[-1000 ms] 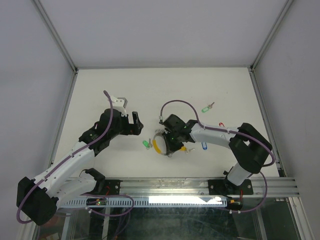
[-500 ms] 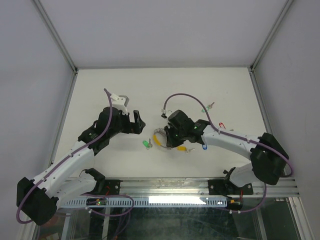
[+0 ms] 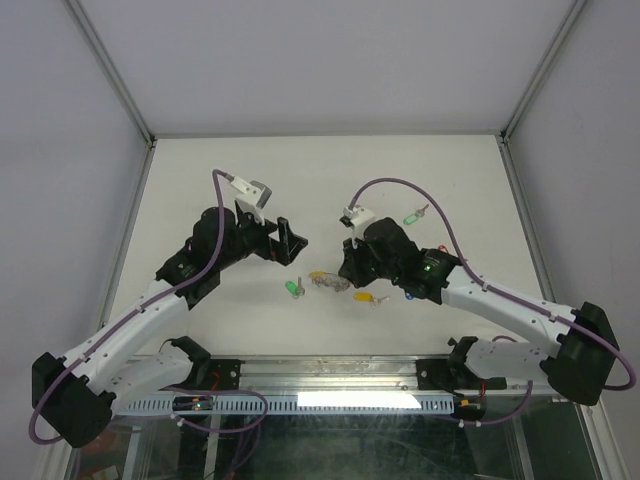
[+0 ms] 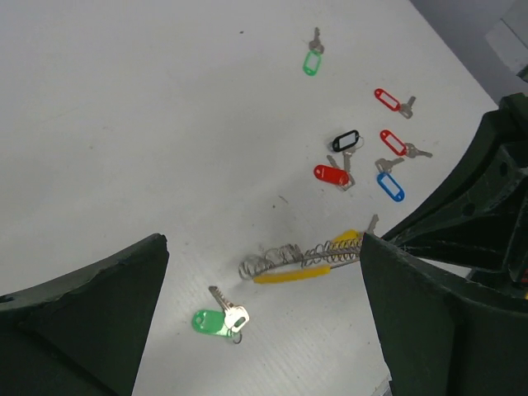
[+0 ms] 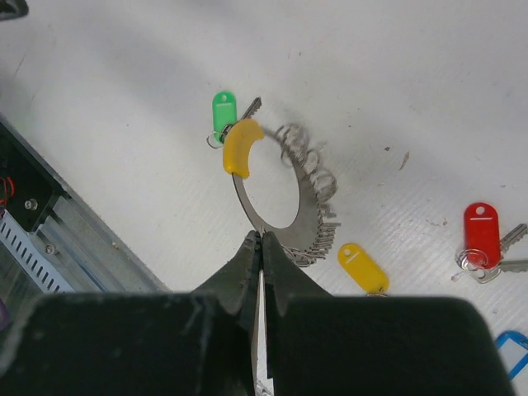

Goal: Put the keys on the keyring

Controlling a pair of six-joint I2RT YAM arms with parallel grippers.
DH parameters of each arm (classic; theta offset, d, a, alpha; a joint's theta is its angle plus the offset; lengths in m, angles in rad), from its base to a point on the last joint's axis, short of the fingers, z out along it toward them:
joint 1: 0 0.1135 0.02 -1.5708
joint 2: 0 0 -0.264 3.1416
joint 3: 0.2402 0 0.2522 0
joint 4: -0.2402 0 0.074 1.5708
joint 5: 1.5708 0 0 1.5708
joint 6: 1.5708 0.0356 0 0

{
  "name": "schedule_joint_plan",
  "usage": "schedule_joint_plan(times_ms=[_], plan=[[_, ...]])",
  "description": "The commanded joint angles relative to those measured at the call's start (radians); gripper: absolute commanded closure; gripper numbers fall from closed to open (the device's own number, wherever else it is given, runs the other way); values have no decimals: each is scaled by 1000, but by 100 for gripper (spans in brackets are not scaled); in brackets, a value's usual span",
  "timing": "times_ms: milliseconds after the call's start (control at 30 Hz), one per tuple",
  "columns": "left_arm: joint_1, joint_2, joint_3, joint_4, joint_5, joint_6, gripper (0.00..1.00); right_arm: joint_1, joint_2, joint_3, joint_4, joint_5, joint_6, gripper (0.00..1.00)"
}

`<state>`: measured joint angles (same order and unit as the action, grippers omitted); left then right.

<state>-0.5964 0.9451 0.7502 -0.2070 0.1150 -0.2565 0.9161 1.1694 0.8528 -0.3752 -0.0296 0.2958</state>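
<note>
While right gripper clamps the keyring, green key lies beside its yellow end, nearest the open left gripper.

Left arm, right arm: white tube links, chunky black joint housings. Purple cable loops off each wrist, then runs down along links. Small white-grey camera block on each wrist. Green light glows on right forearm. Left gripper, right gripper: matte black, wedge-shaped fingers, edges slightly rough.
</note>
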Motion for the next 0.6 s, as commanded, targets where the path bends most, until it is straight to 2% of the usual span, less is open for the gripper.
schedule_joint_plan(times_ms=[0, 167, 333, 433, 567], plan=[[-12, -47, 6, 203, 129, 95, 1, 3, -81, 9, 73, 62, -58, 100], [-14, -73, -48, 351, 306, 211, 10, 4, -123, 62, 19, 135, -126, 100], [-23, -83, -89, 469, 469, 263, 21, 4, -185, 82, 57, 85, -195, 100], [-33, -83, -106, 509, 549, 281, 29, 4, -268, 41, 150, 19, -269, 100], [-48, -86, -129, 580, 571, 246, 30, 4, -384, -51, 328, -71, -383, 100]])
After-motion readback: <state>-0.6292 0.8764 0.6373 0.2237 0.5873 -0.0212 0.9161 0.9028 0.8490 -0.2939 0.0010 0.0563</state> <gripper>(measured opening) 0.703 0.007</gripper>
